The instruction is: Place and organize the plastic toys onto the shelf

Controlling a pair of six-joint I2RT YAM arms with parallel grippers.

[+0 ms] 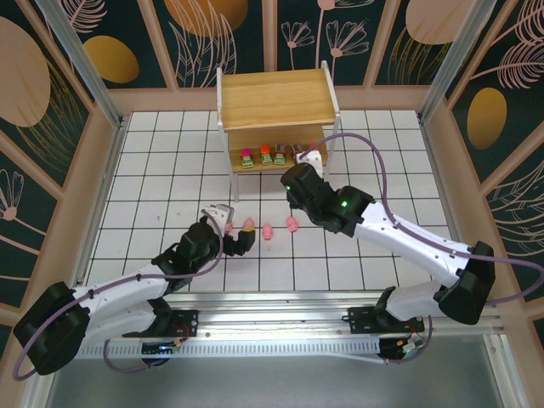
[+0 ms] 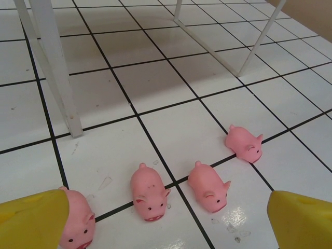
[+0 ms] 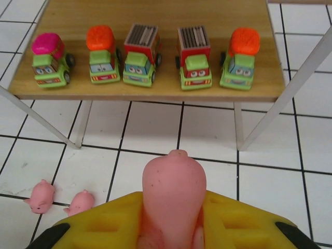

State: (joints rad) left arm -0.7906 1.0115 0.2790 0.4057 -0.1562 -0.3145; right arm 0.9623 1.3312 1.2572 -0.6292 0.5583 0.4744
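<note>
Broadly, the white tiled table (image 1: pixel 170 170) lies under both arms, crossed by black grid lines. The shelf (image 1: pixel 274 98) stands ahead of both pairs of jaws. Its lower board runs just ahead of and above the right jaws, and its thin white legs come down to the tiles on either side of them. Two more of those legs rise well ahead of the left jaws.

The right gripper (image 1: pixel 308 161) reaches up close to the front edge of that lower board. Its yellow fingers (image 3: pixel 104 225) are pressed in on a pink pig (image 3: pixel 174 181), which stands upright between them with one rounded end poking out past the tips. The left gripper (image 1: pixel 223 214) hangs low over the tiles with its jaws spread wide, one yellow fingertip (image 2: pixel 31 220) at each side.

Five toy trucks (image 3: pixel 140 54) sit in a row along the lower board, fronts turned toward the right jaws. From the jaws' left to right they are one topped magenta, one orange, two with red slatted backs, and one orange.

Four loose pigs (image 2: pixel 149 192) lie on the tiles in a rough line. One is against the inner face of the left jaws' left finger, two are just ahead of the gap, and the fourth is farther ahead toward the right finger.
</note>
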